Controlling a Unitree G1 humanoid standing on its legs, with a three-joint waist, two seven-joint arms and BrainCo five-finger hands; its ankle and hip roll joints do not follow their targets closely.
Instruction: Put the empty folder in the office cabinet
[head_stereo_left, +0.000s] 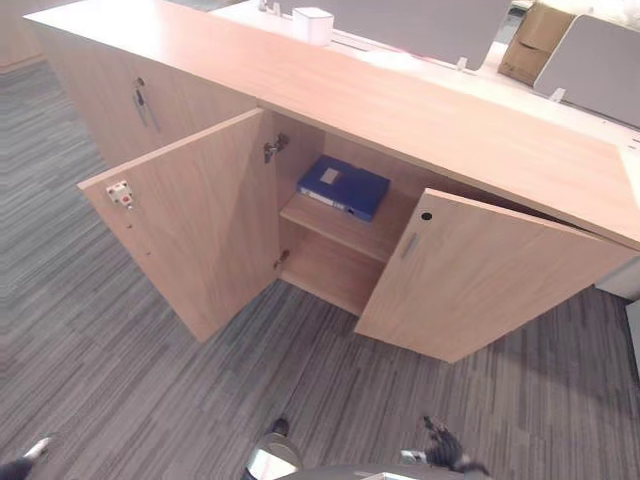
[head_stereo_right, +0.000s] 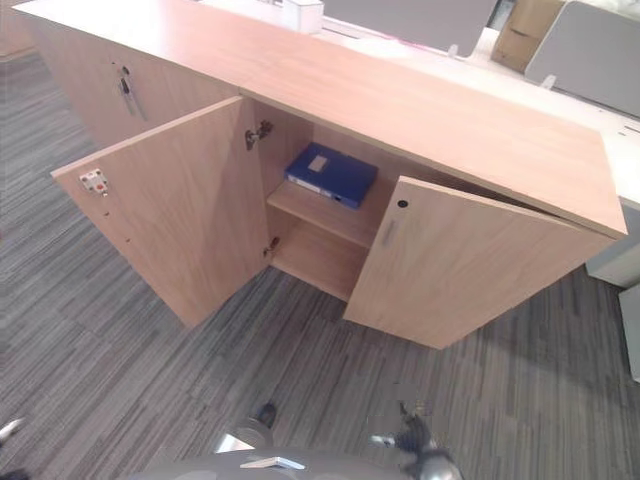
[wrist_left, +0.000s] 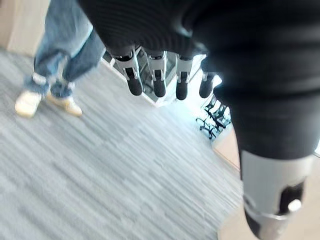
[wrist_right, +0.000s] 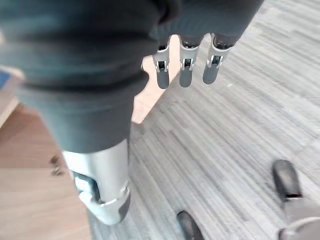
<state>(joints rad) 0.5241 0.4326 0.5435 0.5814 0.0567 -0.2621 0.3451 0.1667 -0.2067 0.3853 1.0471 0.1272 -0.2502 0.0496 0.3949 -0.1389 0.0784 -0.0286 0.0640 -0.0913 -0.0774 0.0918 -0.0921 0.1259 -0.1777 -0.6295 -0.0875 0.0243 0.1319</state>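
- Left eye view looks down on a long wooden cabinet (head_stereo_left: 400, 110) standing on grey striped carpet (head_stereo_left: 120, 380), with both right-end doors swung open.
- Its left door (head_stereo_left: 195, 220) stands wide, a small latch on its inner face; the right door (head_stereo_left: 470, 275) is partly open, with a lock hole near its top corner.
- Between the doors, a blue folder (head_stereo_left: 343, 186) lies flat on the upper shelf (head_stereo_left: 345, 230), a pale label on its cover.
- A white box (head_stereo_left: 313, 24) sits on the desk behind the cabinet.
- Hanging over the carpet, the left hand (wrist_left: 157, 75) has relaxed, straight fingers holding nothing; a person in jeans (wrist_left: 65, 45) stands beyond it.
- Likewise empty, the right hand (wrist_right: 185, 65) hangs with loose fingers near the door's edge.
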